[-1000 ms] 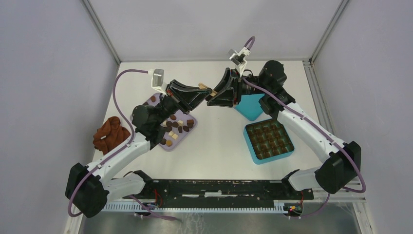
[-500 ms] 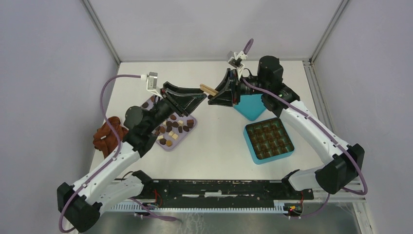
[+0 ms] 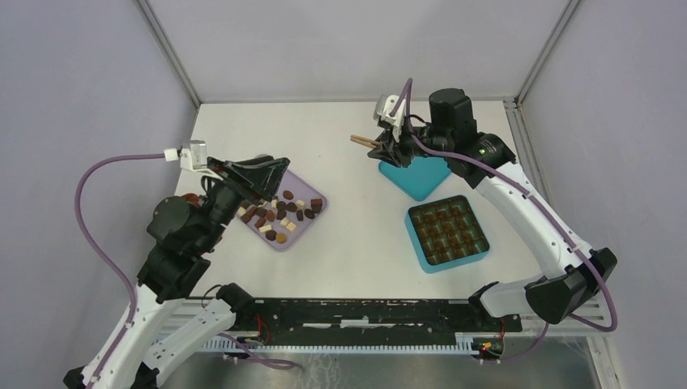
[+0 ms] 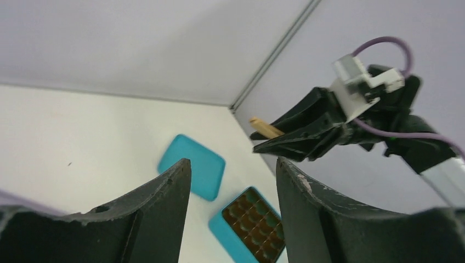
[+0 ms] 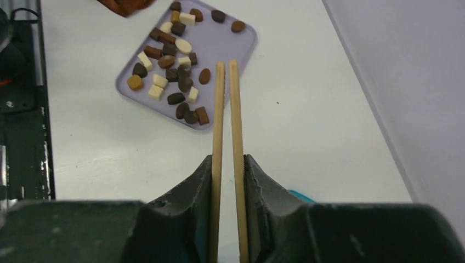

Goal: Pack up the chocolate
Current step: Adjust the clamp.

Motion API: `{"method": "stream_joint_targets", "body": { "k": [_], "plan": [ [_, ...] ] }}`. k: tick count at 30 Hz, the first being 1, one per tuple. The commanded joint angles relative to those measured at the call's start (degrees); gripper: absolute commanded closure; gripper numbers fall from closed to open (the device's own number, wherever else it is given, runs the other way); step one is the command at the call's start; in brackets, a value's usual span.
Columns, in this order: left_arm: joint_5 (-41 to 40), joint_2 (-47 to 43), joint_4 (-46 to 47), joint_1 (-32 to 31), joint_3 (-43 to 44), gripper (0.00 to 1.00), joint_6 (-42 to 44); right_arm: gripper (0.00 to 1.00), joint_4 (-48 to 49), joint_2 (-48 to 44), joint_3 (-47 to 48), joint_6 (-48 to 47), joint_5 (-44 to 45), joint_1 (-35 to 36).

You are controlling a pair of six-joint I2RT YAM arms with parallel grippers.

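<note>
R tool (image 5: 227,163) clamping wood sticks (image 5: 220,98), mixed-shape choc (image 5: 166,61)

Lavender tray (image 3: 305,188) left of centre on white table (image 3: 356,235); teal gridded box (image 3: 416,241) near right; flat teal lid (image 3: 417,180) just beyond it; wooden sticks (image 5: 227,109) side by side, raised; rust-brown cloth (image 5: 125,4) beside tray.

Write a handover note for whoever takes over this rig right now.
Left gripper: open, empty, raised at the tray side.
Right gripper: shut on wooden tongs, raised near the lid.
Chocolates: loose on the lilac tray.
Box: open, by the right arm, lid beside it.
Done: tongs in hand. Box cells look dark; can't tell if any are filled.
Left: move chocolates into box, fit lid.
</note>
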Motion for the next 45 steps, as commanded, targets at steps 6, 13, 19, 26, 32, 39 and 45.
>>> {"method": "stream_joint_targets", "body": {
  "k": [6, 13, 19, 26, 32, 39, 45],
  "plan": [
    [-6.6, 0.6, -6.3, 0.3, -2.2, 0.36, 2.2, 0.91, -2.6, -1.3, 1.5, -7.4, 8.6, 0.2],
    [-7.0, 0.6, -6.3, 0.3, -2.8, 0.36, 2.4, 0.58, -2.5, -1.1, 1.5, -7.5, 8.3, 0.2],
    [-7.3, 0.2, -6.7, 0.3, -3.2, 0.36, 2.3, 0.50, -2.6, -0.9, 1.1, -7.5, 7.8, 0.2],
    [-7.4, 0.1, -6.8, 0.3, -3.2, 0.36, 2.4, 0.84, -2.6, -0.6, 0.9, -7.3, 8.3, 0.5],
    [-5.8, 0.8, -5.8, 0.2, -3.7, 0.36, 2.0, 0.76, -2.6, -0.2, 0.8, -6.6, 7.5, 0.6],
    [-2.1, 1.8, -2.0, 0.3, -5.8, 0.36, 0.6, 0.64, -3.1, 0.6, 0.8, -5.8, 6.5, 0.6],
    [0.3, 2.8, 1.1, 0.3, -6.9, 0.35, -0.8, 0.82, -3.4, 1.0, 0.8, -5.2, 5.4, 0.6]
  ]
}}
